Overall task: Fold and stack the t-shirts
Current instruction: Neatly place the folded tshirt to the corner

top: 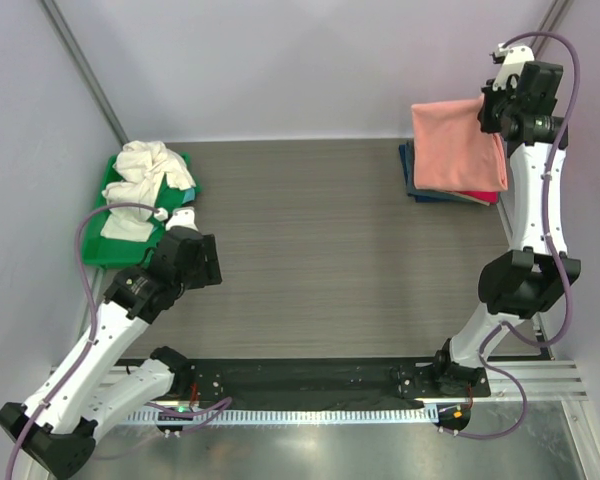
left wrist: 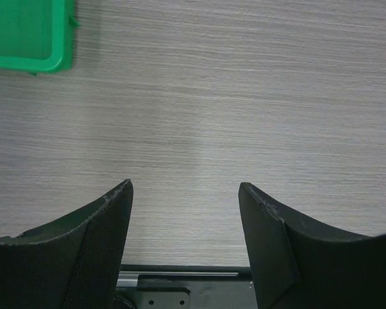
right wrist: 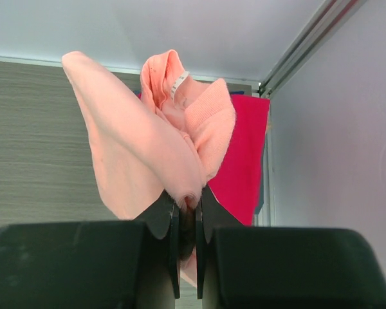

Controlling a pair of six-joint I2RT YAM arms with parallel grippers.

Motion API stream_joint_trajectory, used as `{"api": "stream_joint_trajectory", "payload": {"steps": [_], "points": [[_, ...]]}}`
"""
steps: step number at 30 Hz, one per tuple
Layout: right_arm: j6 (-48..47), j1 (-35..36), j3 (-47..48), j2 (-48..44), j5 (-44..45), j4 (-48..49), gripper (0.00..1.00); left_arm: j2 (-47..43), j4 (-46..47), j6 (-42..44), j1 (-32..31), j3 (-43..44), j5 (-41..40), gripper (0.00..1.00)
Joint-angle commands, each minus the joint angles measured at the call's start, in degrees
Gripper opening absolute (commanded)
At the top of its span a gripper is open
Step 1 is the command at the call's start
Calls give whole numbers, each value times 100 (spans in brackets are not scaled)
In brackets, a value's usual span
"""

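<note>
Between the clamped fingers of my right gripper (right wrist: 186, 217) sits a bunched fold of the salmon-pink t-shirt (right wrist: 135, 148). It is soft matte cotton billowing upward, ribbed collar and label showing. Beyond it the magenta-red t-shirt (right wrist: 244, 161) lies flat on the dark blue t-shirts (top: 412, 188), at the far right of the table (top: 310, 240). My left gripper (left wrist: 185, 188) hangs spread over the woodgrain, near the green tray (left wrist: 26, 61).

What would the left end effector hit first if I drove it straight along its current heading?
Probably bare table: the open left end effector faces only woodgrain, with the green tray off to the upper left of its wrist view. Depth is hard to judge.
</note>
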Motion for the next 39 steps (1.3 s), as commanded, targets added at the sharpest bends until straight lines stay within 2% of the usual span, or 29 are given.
{"api": "stream_joint_trajectory", "payload": {"steps": [1, 12, 23, 29, 31, 32, 33, 34, 36, 39], "points": [[127, -180, 468, 274, -235, 422, 1, 46, 197, 2, 14, 3, 12, 68], [145, -479, 1549, 1479, -358, 527, 1, 178, 162, -42, 14, 3, -84, 68], [408, -664, 1593, 2481, -262, 1204, 1, 345, 109, -68, 14, 21, -199, 68], [602, -725, 1979, 3201, 28, 1415, 2, 450, 83, -77, 23, 38, -243, 68], [689, -734, 2164, 3351, 317, 1450, 13, 494, 74, -86, 23, 38, -243, 68], [794, -743, 2226, 3500, 397, 1459, 27, 503, 65, -86, 23, 38, -251, 68], [856, -743, 2348, 3562, 510, 1485, 61, 512, 65, -86, 23, 38, -251, 68], [900, -743, 2410, 3632, 668, 1503, 72, 503, 74, -86, 23, 47, -260, 68], [1050, -743, 2568, 3712, 1038, 1582, 84, 503, 65, -94, 14, 47, -269, 68], [1191, -743, 2761, 3634, 1416, 1688, 89, 450, 57, -94, 14, 47, -286, 68]]}}
